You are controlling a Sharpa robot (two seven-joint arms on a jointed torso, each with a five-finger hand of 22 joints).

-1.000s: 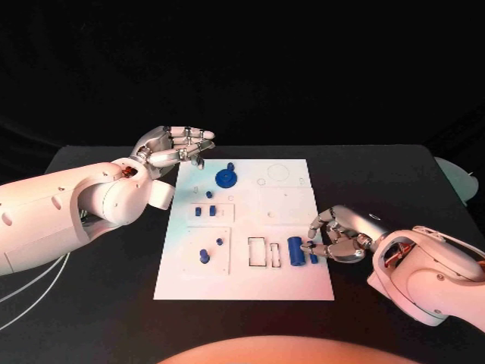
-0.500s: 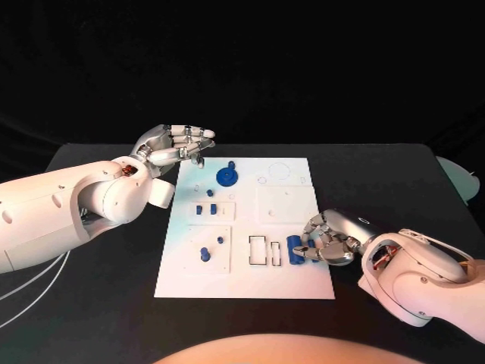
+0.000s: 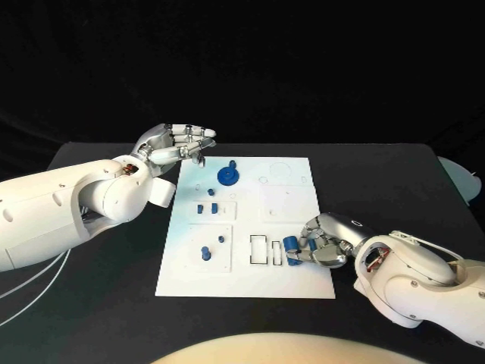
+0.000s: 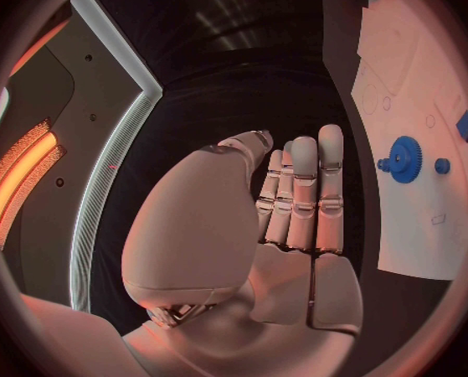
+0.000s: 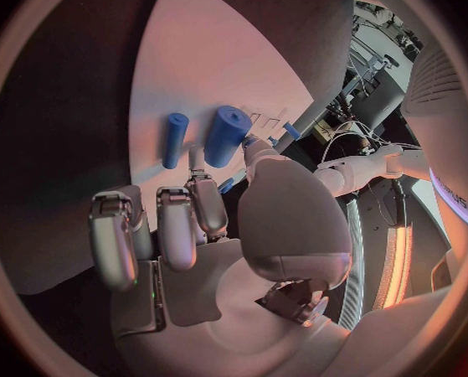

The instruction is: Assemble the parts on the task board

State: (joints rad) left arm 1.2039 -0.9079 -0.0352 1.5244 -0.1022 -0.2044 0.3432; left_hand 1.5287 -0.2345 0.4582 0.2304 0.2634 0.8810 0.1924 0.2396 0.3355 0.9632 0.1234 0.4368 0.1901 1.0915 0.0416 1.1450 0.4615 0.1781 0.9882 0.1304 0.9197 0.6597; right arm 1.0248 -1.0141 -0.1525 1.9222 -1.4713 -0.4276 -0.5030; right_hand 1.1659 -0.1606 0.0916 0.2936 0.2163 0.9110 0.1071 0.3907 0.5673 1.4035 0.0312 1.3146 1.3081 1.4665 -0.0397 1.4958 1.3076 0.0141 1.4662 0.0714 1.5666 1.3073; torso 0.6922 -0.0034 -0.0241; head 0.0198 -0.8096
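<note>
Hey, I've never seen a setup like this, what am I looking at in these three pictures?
A two-armed robot sits at a black table. One picture looks down from its head; the two round ones come from cameras at its wrists. On the table lies a white task board with small blue parts, such as a blue gear. The left hand hovers near the board's far corner, fingers apart, holding nothing. The right hand reaches for a blue cylinder lying on the board; I cannot tell whether it grips it.

Dim dark scene; wrist views bend at edges.
</note>
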